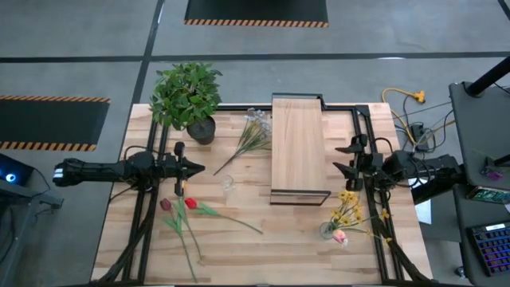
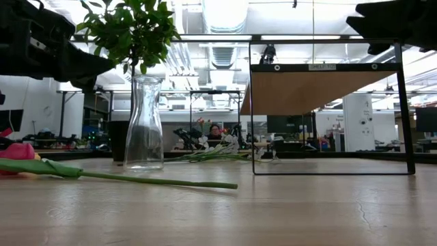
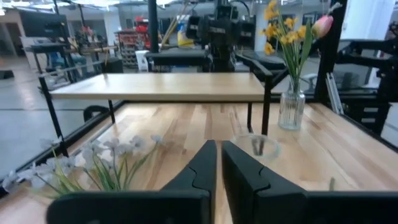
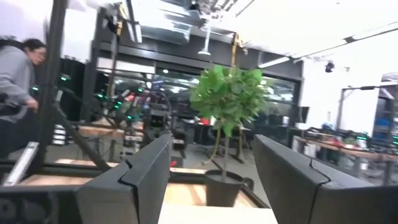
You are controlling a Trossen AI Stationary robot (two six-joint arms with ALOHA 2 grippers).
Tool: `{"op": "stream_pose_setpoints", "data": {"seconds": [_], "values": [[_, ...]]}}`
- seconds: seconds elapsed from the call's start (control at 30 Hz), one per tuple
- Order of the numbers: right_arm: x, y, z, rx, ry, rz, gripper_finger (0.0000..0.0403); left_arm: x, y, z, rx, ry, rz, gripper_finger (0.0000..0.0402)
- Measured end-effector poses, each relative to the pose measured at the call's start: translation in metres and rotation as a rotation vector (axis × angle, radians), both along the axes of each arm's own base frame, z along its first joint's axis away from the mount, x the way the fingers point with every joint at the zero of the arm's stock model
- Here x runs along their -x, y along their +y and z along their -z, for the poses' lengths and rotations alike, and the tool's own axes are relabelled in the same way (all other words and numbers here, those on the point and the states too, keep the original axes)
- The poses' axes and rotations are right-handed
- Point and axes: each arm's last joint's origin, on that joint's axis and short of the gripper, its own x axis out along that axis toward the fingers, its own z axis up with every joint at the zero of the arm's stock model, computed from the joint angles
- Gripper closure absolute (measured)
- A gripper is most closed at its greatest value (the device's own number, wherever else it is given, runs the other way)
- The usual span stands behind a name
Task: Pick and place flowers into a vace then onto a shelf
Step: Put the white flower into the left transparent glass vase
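Observation:
Two red tulips point(image 1: 179, 206) lie flat on the tabletop, also in the low view point(image 2: 41, 167). Pale sprigs point(image 1: 255, 131) lie beside the shelf point(image 1: 296, 147). An empty clear vase point(image 1: 229, 183) stands upright between them, also in the low view point(image 2: 144, 123). A second vase with yellow blooms and a pink tulip point(image 1: 339, 227) stands at the near right, also in the left wrist view point(image 3: 291, 106). My left gripper point(image 1: 198, 167) is shut and empty, in the air left of the empty vase point(image 3: 258, 146). My right gripper point(image 1: 341, 158) is open and empty, right of the shelf.
A bushy potted plant point(image 1: 187, 96) stands at the far left corner. The shelf's black frame point(image 2: 403, 109) stands on the table's middle. Cables and equipment point(image 1: 414, 119) lie off the right edge. A person point(image 4: 18, 74) is in the room beyond the table.

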Motion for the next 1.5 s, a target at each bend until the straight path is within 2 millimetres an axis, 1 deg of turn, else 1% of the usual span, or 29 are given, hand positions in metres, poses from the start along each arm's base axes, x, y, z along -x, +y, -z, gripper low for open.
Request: {"op": "stream_pose_setpoints", "data": {"seconds": [0.1,0.23,0.33,0.43,0.5,0.6,0.8,1.0,1.1,1.2,1.3,1.43,1.5], "values": [[0.000,0.000,0.000,0.014,0.006,0.015,0.0183,0.000,0.000,-0.003,0.000,-0.020,-0.001,0.0359],[0.000,0.000,0.000,0.014,0.006,0.015,0.0183,-0.001,0.000,-0.007,0.017,-0.054,-0.002,0.0279],[-0.001,0.000,0.001,0.014,0.012,0.014,0.0184,-0.001,0.001,-0.016,0.027,-0.138,-0.043,0.0219],[-0.002,0.000,0.002,0.016,0.029,0.014,0.0184,-0.002,0.002,-0.029,0.079,-0.239,-0.056,0.0189],[-0.003,0.000,0.003,0.016,0.037,0.014,0.0184,-0.003,0.002,-0.038,0.110,-0.264,-0.052,0.0184],[-0.003,0.000,0.003,0.016,0.046,0.017,0.0184,-0.007,0.002,-0.047,0.115,-0.251,-0.047,0.0186],[-0.004,0.000,0.004,-0.013,0.053,0.020,0.0184,-0.025,0.003,-0.053,0.107,-0.148,-0.067,0.0187],[-0.004,0.000,0.005,-0.031,0.054,0.023,0.0184,-0.053,0.005,-0.059,0.135,-0.010,-0.134,0.0187],[-0.004,0.000,0.004,-0.031,0.053,0.023,0.0184,-0.068,0.006,-0.062,0.172,0.117,-0.192,0.0187],[-0.004,0.000,0.004,-0.031,0.045,0.023,0.0184,-0.084,0.009,-0.076,0.211,0.197,-0.274,0.0187],[-0.003,0.000,0.003,-0.030,0.033,0.023,0.0184,-0.098,0.010,-0.080,0.235,0.309,-0.355,0.0187],[-0.002,-0.001,0.000,-0.014,0.012,0.030,0.0184,-0.117,0.010,-0.092,0.279,0.339,-0.395,0.0187],[-0.002,-0.001,0.000,-0.013,0.004,0.031,0.0184,-0.127,0.010,-0.093,0.309,0.369,-0.410,0.0187]]}}
